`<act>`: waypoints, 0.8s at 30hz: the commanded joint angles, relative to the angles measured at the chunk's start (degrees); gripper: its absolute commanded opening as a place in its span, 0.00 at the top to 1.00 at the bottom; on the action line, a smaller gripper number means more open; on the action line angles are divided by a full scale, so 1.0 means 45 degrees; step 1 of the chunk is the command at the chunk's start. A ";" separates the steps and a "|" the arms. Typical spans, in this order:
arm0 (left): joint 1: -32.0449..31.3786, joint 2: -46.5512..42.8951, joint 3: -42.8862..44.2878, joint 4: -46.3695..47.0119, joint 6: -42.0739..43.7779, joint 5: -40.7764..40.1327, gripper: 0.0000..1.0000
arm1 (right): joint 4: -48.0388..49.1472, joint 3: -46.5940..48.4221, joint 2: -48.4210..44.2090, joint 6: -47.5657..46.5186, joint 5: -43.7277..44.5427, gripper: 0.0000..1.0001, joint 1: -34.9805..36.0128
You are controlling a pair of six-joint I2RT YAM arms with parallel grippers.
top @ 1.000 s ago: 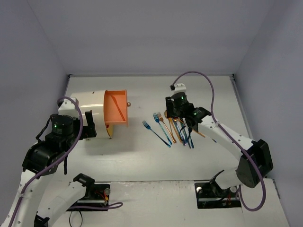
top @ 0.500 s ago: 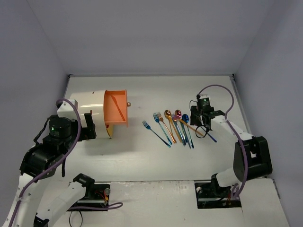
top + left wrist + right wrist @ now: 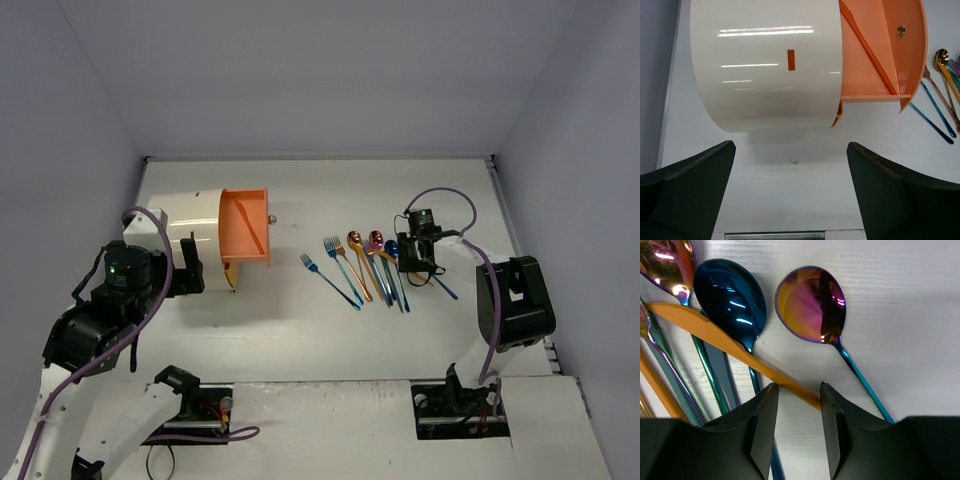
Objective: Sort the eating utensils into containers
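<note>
The eating utensils point(image 3: 370, 265) lie in a row at mid-table: blue forks, gold and purple spoons, and an orange knife point(image 3: 740, 352) lying slantwise across them. In the right wrist view a blue spoon point(image 3: 730, 295) and an iridescent purple spoon point(image 3: 810, 305) lie just ahead of the fingers. My right gripper point(image 3: 799, 390) is low at the row's right end point(image 3: 415, 262), its jaws a narrow gap apart with the knife's handle end between the tips. The container is a cream drum cabinet point(image 3: 185, 235) with one orange drawer point(image 3: 245, 227) slid out. My left gripper point(image 3: 790, 165) hangs open in front of the cabinet.
The open drawer point(image 3: 875, 55) has an orange knife lying slantwise in it and a brass knob point(image 3: 900, 31) on its round front. Grey walls close in the table on three sides. The right arm's purple cable point(image 3: 445, 195) loops above the utensils.
My right arm swung from over the middle of the utensil row out to its right end and came down low there. Its jaws have narrowed. The left arm has barely moved.
</note>
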 commanded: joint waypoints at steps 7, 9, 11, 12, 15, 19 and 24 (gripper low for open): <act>0.0068 -0.0046 0.0108 0.0437 0.0203 0.0017 0.07 | -0.0001 0.0057 0.0002 0.0018 -0.1139 0.92 0.0326; 0.0068 -0.0034 0.0107 0.0449 0.0227 0.0016 0.07 | -0.0001 0.0033 -0.0340 -0.0042 -0.1069 0.95 0.0530; 0.0068 0.0002 0.0107 0.0460 0.0268 0.0005 0.07 | -0.0024 0.0054 -0.0818 -0.0116 -0.0894 0.98 0.0774; 0.0068 0.0041 0.0107 0.0468 0.0299 0.0005 0.07 | -0.0032 0.0077 -0.1037 -0.0163 -0.0738 0.99 0.0907; 0.0068 0.0224 0.0152 0.0496 0.0377 -0.0002 0.07 | -0.0085 0.0192 -0.1746 -0.0246 -0.0150 1.00 0.1464; 0.0068 0.0443 0.0301 0.0515 0.0488 -0.0005 0.07 | -0.0541 0.0755 -0.2848 -0.0053 0.0877 1.00 0.2265; 0.0068 0.0587 0.0415 0.0569 0.0533 -0.0142 0.07 | -0.0958 0.3040 -0.3786 0.0750 0.0838 1.00 0.3277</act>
